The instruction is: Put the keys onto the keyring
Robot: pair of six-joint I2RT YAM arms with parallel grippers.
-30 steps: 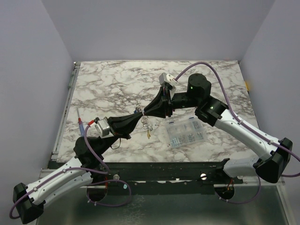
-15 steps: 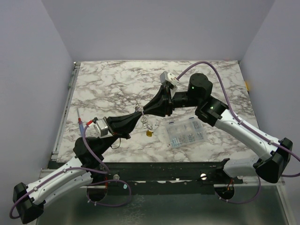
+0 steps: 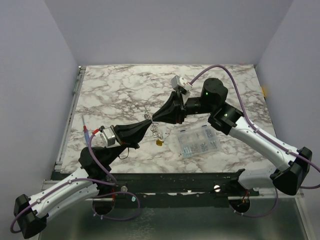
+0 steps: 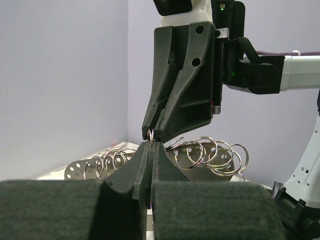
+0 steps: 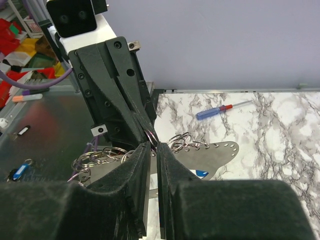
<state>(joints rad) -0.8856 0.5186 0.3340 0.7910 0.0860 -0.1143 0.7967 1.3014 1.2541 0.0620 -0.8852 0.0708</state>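
Note:
My left gripper [image 3: 148, 121] and right gripper [image 3: 153, 119] meet tip to tip above the table. Only my left gripper pinches one small silvery split ring of the keyring [image 4: 150, 135], which also shows in the right wrist view [image 5: 152, 136]; my right gripper is part open around it. A cluster of rings on a thin perforated metal plate [image 5: 220, 152] hangs below them [image 3: 155, 131]. The yellow key [image 3: 159, 142] dangles at the bottom of the cluster. A bit of blue [image 5: 200, 173] shows under the plate. The green key is hidden. In the left wrist view my left gripper [image 4: 150, 143] sits just under the right gripper [image 4: 156, 134].
A clear compartment box [image 3: 198, 141] of small parts lies right of the grippers. A red-and-blue screwdriver [image 3: 86, 131] lies at the left table edge, also in the right wrist view [image 5: 220, 110]. Grey walls enclose the marble table [image 3: 125, 85].
The right wrist has risen and tilted slightly. The yellow key has swung a little and now hangs face-on. Both grippers stay tip to tip at the same spot.

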